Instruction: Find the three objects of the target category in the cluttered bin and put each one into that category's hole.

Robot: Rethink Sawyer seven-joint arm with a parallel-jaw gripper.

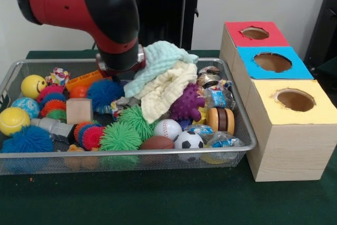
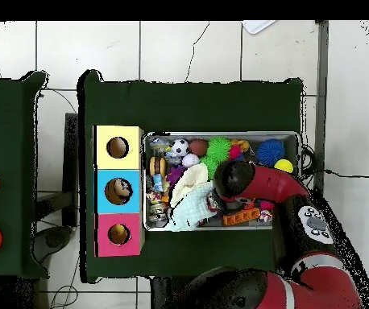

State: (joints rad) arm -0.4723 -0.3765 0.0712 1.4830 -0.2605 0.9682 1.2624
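Note:
The wire mesh bin [image 1: 158,153] is full of toys and also shows in the overhead view [image 2: 220,134]. My arm's wrist [image 1: 120,62] reaches down into the bin's back middle, beside a heap of cloths. The gripper itself is hidden below the wrist and behind toys. One small orange-tan lumpy thing [image 1: 75,148] lies at the bin's front rim, left of centre, partly hidden. I see no other such thing for certain. The red-topped hole [image 1: 255,33] is the farthest of three on the wooden box right of the bin, and it shows in the overhead view [image 2: 119,234].
Pale green and cream cloths [image 1: 163,77] are piled mid-bin. Spiky balls [image 1: 120,136], a toy football [image 1: 157,143], a soccer ball [image 1: 188,140], a baseball [image 1: 167,128] and a wooden cube [image 1: 79,110] crowd the bin. The blue-topped hole [image 1: 272,62] is between the yellow-topped hole [image 1: 295,99] and the red one.

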